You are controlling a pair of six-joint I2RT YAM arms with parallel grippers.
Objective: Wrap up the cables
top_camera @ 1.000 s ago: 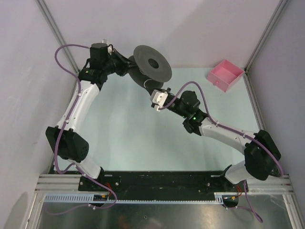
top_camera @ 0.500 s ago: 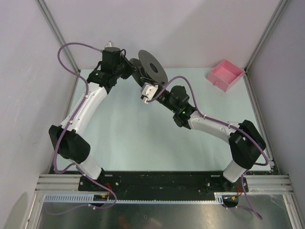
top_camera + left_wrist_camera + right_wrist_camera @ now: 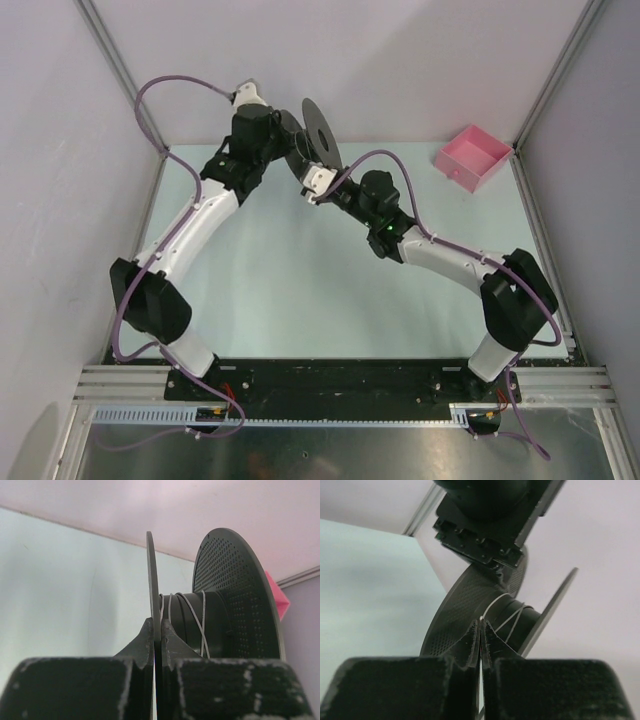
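Spool [image 3: 318, 135]: dark grey, 2 perforated flanges, near upright, by far wall.
Box [image 3: 472, 157]: pink, open-topped, far right corner of table, well apart from spool.
Table [image 3: 290, 270]: pale green top.
Walls [image 3: 400, 60]: plain, pale, 3 sides.
Frame posts [image 3: 555, 75]: 2, metal, slanting at far corners.

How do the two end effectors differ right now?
The left end effector clamps the spool by a flange edge; the right end effector pinches the thin wire. From above, the left meets the spool from its left side, the right from the near side. Both are shut.
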